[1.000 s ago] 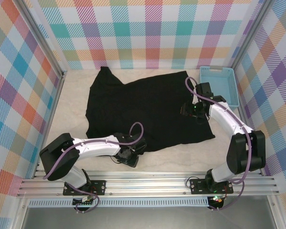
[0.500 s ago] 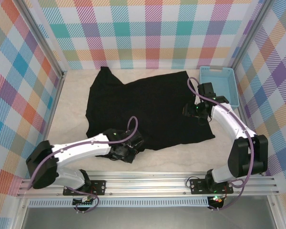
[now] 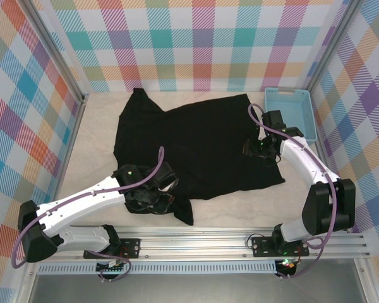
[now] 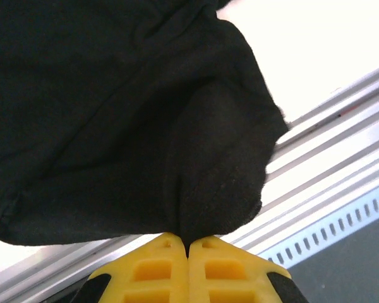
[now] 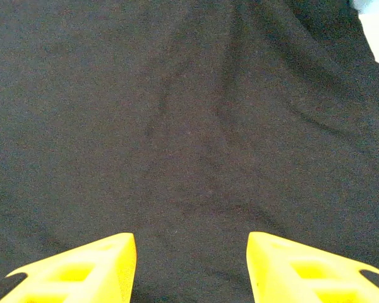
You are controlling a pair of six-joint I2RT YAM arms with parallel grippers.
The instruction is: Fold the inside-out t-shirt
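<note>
My left gripper [image 3: 150, 199] is at the near-left hem of the shirt [image 3: 196, 142], jaws pressed together on a pinch of black cloth. In the left wrist view the fold rises straight from between my yellow fingers [image 4: 158, 271], and a loose flap droops toward the rail [image 4: 341, 158].

The shirt lies spread over the middle of the table [image 3: 95, 126], one sleeve at the far left, its right edge near the basket [image 3: 289, 95].

I judge it light, soft and limp. It has no stiffness to carry a fold, so whatever I lift should sag and drag the rest along. It looks grippy rather than slippery, though a thin pinch may catch one layer alone. The hem and its corners seem the best holds, since the stitched edge is thicker and gives a straight line to fold along.

My right gripper [image 3: 256, 150] is over the shirt's right side, jaws apart, with wrinkled cloth between and beyond the tips. I cannot tell whether they touch it. A matching hold on the right hem would let both sides rise together.
</note>
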